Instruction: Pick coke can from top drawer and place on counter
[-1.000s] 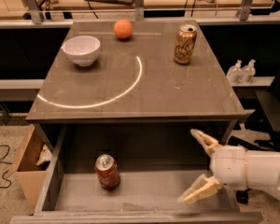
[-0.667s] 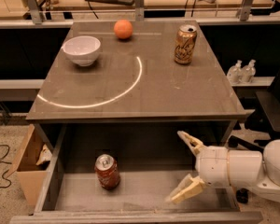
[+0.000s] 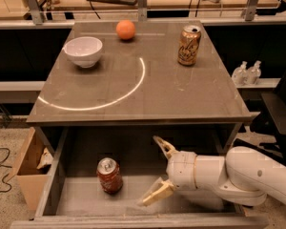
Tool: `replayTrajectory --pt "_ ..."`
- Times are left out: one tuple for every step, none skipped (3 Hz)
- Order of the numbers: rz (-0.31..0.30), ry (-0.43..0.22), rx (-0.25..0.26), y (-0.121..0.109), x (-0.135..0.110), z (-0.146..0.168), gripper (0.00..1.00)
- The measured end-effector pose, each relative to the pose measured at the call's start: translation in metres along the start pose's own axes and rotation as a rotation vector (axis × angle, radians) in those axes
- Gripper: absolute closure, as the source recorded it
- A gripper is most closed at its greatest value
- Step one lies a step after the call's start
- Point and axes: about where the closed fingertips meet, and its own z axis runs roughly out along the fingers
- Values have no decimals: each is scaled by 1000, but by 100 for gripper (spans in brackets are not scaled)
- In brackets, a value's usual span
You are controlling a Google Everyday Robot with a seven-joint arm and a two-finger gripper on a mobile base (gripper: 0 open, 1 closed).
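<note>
The coke can (image 3: 109, 175) stands upright on the floor of the open top drawer (image 3: 81, 199), left of centre. My gripper (image 3: 156, 170) is inside the drawer, to the right of the can and a short way from it. Its two tan fingers are spread wide and point left toward the can; nothing is between them. The white arm (image 3: 238, 175) reaches in from the right. The counter (image 3: 181, 89) with its white arc line lies above the drawer.
On the counter stand a white bowl (image 3: 83, 51) at the back left, an orange (image 3: 126, 29) at the back, and a tan-gold soda can (image 3: 189, 45) at the back right. A cardboard box (image 3: 26, 168) sits on the floor left of the drawer. Two bottles (image 3: 246, 72) stand to the right.
My gripper has moved left inside the drawer, closer to the coke can, with its fingers still spread. The can has not moved.
</note>
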Motion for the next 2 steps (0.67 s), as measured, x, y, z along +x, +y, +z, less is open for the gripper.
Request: replayTrajectory --pt "0 -2 -1 0 0 1 0" --pt "-10 -30 -35 -1 -8 18 0"
